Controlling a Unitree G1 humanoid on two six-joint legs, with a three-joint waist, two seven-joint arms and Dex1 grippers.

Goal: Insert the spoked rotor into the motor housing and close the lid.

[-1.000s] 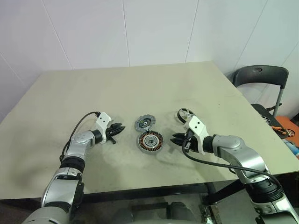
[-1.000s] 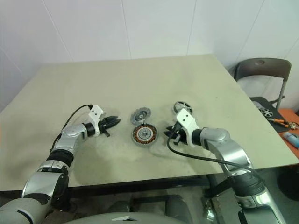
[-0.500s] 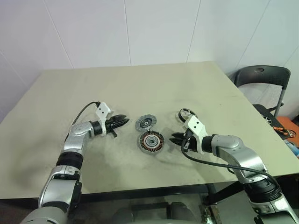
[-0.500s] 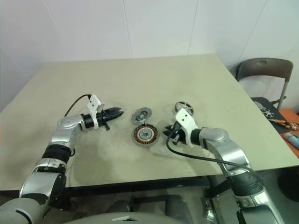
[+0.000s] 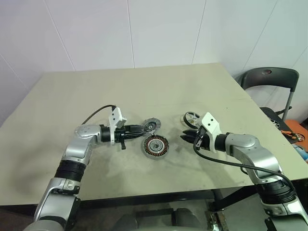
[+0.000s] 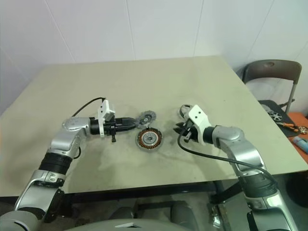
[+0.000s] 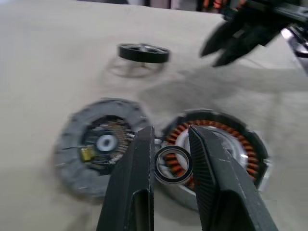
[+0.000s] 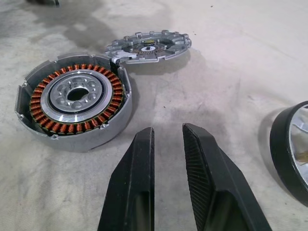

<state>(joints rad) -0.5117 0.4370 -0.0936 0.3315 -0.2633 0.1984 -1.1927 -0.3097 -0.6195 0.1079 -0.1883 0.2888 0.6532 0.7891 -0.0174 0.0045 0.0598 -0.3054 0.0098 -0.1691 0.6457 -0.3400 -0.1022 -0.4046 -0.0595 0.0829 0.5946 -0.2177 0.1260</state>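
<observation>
The motor housing lies open on the table, copper windings around a silver hub. The lid lies flat just behind it, touching its rim. Further right, the spoked rotor rests on the table. My left gripper points level to the right, its tips over the near edge of the lid. It is shut on a small dark ring. My right gripper hovers between housing and rotor, fingers a narrow gap apart with nothing between them.
The beige table stretches far behind the parts. A dark chair stands past the table's right edge. Tools lie on the chair's seat at the far right.
My left arm has swung right and risen, bringing its gripper from well left of the parts to the lid's edge. My right gripper has shifted slightly up and right.
</observation>
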